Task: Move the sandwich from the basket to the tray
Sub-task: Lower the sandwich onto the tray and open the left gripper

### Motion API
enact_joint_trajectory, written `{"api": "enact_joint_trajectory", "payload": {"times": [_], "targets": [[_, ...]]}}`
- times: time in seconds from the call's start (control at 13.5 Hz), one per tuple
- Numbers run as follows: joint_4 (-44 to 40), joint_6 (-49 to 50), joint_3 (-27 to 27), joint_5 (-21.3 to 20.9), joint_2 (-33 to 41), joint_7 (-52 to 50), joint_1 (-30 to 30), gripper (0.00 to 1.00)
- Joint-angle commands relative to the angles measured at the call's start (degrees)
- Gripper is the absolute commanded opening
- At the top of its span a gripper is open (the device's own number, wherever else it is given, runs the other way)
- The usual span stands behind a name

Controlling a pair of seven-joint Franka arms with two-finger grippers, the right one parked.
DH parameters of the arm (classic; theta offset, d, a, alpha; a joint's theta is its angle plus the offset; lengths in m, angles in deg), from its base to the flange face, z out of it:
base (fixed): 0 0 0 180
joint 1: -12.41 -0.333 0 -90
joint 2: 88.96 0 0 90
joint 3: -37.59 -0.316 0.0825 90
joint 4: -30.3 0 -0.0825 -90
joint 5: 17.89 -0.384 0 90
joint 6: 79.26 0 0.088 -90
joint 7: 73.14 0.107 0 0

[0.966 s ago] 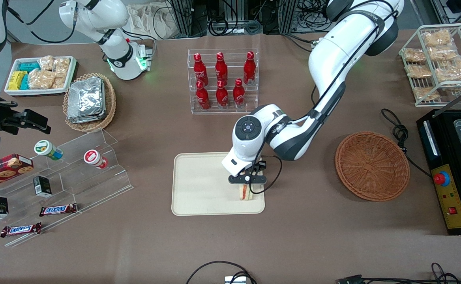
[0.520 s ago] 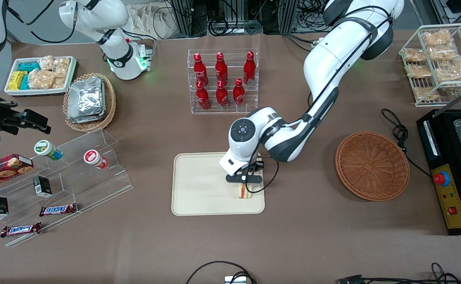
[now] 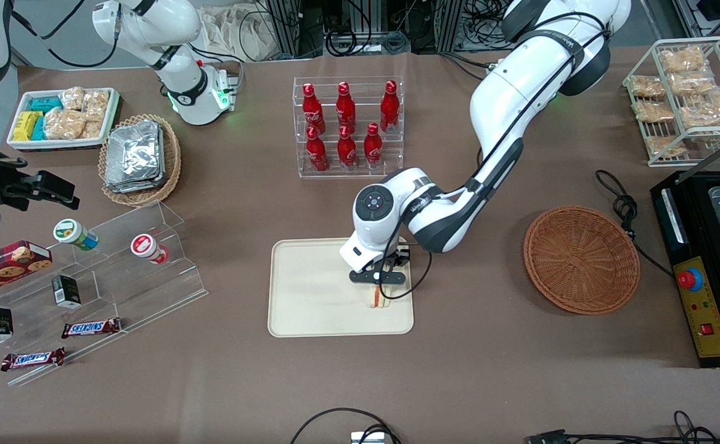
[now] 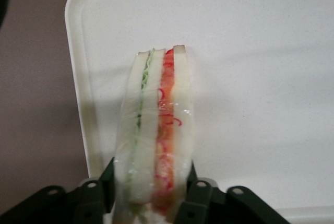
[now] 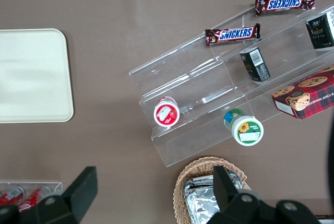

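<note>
The tool (image 3: 377, 285) clamps the sandwich (image 3: 380, 298) over the tray (image 3: 310, 296), well apart from the basket (image 3: 580, 259) — only the left wrist view shows fingers (image 4: 194, 192) pressing its bread faces.

The gripper (image 3: 377, 285) is positioned over the tray (image 3: 310, 296), toward its 3 o'clock edge, with the sandwich (image 3: 380, 298) seen just beneath. The basket (image 3: 580, 259) lies at 3 o'clock.
</note>
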State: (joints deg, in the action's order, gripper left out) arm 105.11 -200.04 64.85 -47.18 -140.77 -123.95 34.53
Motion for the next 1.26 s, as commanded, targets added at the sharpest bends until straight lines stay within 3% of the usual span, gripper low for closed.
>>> {"api": "enact_joint_trajectory", "payload": {"times": [0.0,0.3,0.52,0.67,1.19], "targets": [[-1.7,0.2,-0.4,-1.0,-0.4,-1.6,0.7,0.99],[-2.4,1.0,-0.5,-1.1,1.2,-4.4,0.2,1.0],[-2.3,4.1,-4.1,-1.2,6.0,-12.1,0.8,1.0],[-2.3,7.0,-4.4,-1.2,9.2,-11.9,-0.1,1.0],[-2.3,11.7,-4.9,-0.7,17.8,-8.5,-9.1,1.0]]}}
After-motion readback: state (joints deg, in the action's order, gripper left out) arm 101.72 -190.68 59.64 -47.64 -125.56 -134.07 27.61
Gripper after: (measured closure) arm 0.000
